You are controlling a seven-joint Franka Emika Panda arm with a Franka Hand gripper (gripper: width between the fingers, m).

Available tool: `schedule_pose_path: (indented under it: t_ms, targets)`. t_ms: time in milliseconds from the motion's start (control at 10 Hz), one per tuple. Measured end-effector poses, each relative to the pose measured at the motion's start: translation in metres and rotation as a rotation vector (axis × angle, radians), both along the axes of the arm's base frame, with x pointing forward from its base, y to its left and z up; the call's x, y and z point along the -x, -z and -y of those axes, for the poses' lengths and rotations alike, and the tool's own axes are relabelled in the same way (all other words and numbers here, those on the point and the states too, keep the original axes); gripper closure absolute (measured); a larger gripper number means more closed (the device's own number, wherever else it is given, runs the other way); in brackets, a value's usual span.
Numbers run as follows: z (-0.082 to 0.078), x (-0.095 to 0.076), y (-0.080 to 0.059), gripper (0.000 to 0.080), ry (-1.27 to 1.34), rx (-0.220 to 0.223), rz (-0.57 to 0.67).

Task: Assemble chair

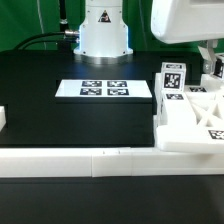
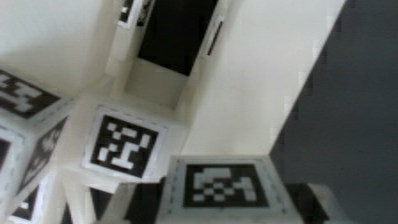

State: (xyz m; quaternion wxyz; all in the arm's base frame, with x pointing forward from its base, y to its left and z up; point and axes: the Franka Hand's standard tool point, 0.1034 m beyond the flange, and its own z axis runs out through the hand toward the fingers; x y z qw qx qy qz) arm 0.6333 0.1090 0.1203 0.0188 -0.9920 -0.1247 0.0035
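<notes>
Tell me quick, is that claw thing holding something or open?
Gripper: most likely holding something; its fingers are down among the white chair parts at the exterior view's right.

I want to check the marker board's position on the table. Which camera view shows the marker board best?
The exterior view shows it best: the marker board lies flat on the black table, whole and unobstructed, apart from the chair pieces. The wrist view shows only close tagged white pieces, not the board.
</notes>
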Motion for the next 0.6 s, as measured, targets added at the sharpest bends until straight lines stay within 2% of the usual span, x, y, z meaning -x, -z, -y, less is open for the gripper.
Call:
schedule_pose_path:
  t_ms: [600]
  targets:
    - [0.0008,0.0001,0.0055,0.0529,0.002,0.002,0.008]
